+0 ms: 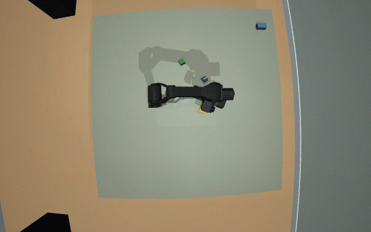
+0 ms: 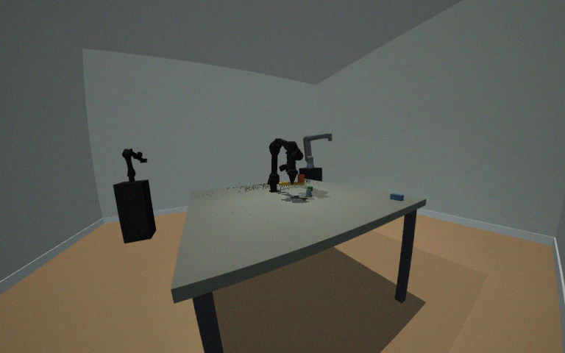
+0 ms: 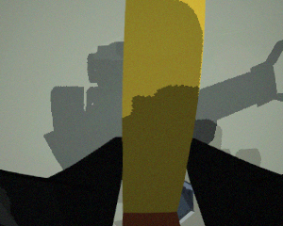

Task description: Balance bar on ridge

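In the top view, the 1 black arm [image 1: 186, 91] [image 2: 274, 164] on the table [image 1: 181, 161] [image 2: 241, 236] [image 3: 28, 71] reaches from the centre of the frame toward the right, its long link lying nearly straight across. In the exterior view it makes an arch right of centre: 1 link rises upright, the top bends over, and the wrist points down. The gripper [image 2: 292, 182] [image 3: 155, 146] is at the lower end of that arch, its 2 fingers pinching the yellow bar [image 1: 200, 109] [image 2: 285, 183] [image 3: 160, 94] from both sides.

The bar looks about level in the exterior view, raised off the table. In the wrist view it runs from the top edge down through the middle, with a red-orange block [image 1: 211, 82] [image 2: 301, 178] [image 3: 151, 219] at its lower end. From above, the arm hides most of the bar.

The small blue-grey ridge [image 1: 204, 79] [image 2: 309, 193] [image 3: 186, 202] stands just above the arm in the top view and shows at the lower middle of the wrist view. The bar is not resting across it. 1 green block [image 1: 181, 61] [image 2: 310, 187] sits up and left of the ridge from above; 1 blue block [image 1: 261, 26] [image 2: 396, 197] lies at upper right.
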{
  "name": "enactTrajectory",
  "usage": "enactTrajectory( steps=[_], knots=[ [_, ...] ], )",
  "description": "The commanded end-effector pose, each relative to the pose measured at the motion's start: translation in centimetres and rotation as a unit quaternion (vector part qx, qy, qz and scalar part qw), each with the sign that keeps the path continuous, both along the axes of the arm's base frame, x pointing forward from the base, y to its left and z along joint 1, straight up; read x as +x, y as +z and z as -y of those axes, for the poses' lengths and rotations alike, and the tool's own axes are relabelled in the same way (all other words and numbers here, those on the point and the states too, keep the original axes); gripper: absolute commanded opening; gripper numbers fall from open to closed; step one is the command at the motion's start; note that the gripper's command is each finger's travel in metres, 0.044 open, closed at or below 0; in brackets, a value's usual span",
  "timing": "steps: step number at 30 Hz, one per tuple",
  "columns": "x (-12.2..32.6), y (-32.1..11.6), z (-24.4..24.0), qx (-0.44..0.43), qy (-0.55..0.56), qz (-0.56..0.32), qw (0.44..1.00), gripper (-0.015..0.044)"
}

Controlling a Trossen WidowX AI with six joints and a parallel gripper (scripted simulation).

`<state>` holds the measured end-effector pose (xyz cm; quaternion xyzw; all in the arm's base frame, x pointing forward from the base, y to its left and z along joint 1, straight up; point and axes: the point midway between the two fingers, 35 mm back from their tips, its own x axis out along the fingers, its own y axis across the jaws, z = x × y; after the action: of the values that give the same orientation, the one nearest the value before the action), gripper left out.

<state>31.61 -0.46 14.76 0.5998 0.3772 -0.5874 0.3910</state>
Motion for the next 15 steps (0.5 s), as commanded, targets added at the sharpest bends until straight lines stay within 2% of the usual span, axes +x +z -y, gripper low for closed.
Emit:
enactTrajectory(
  steps=[1,15],
  knots=[
    [0.1,0.2,-0.4,0.0,0.067,0.002,0.998,0.0],
    [0.3,0.2,-1.8,-0.007,0.339,0.001,0.941,0.0]
  ],
)
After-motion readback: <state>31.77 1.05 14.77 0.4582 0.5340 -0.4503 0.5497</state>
